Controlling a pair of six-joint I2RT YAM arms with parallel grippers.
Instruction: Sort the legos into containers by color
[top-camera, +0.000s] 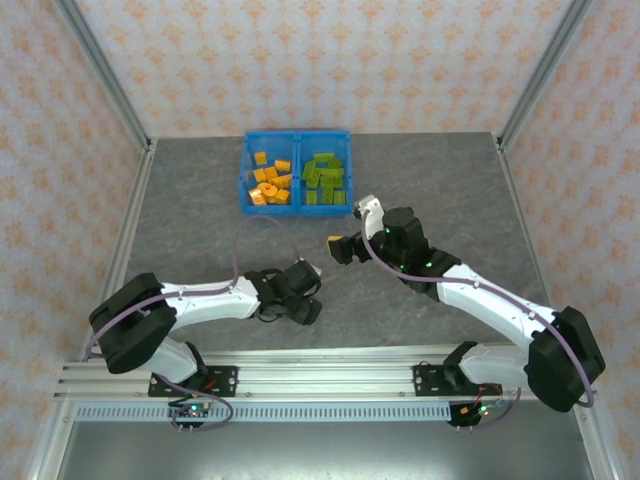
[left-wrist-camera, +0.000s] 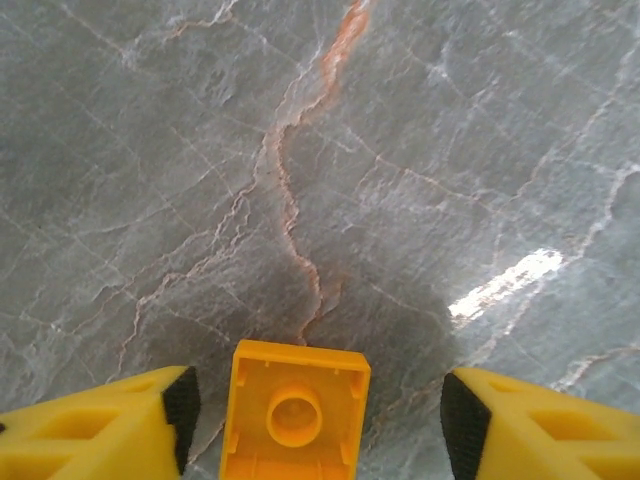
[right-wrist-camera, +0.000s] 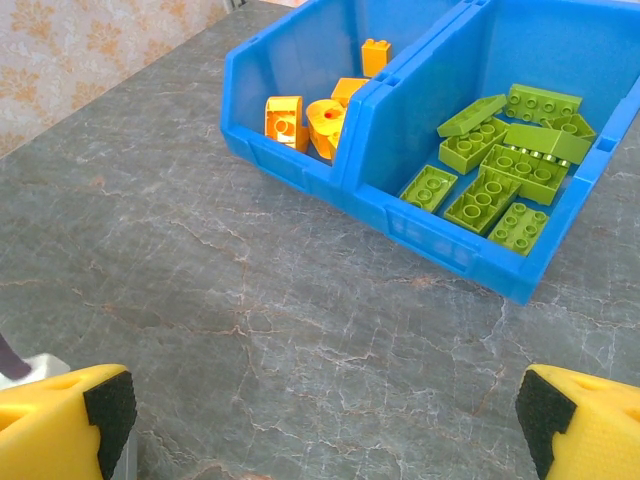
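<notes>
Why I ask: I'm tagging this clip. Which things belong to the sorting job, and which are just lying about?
Job: orange legos, green legos, blue containers, one orange brick at the left gripper.
Just there: grey table, patterned walls.

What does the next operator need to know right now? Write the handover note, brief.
Left gripper open; one loose orange brick sits between its fingers, gaps both sides.
Right gripper open, empty, facing the blue tray.
Done: orange bricks in the tray's left compartment, green bricks in the right.
Left to do: grip the loose orange brick and drop it with the other orange ones.
</notes>
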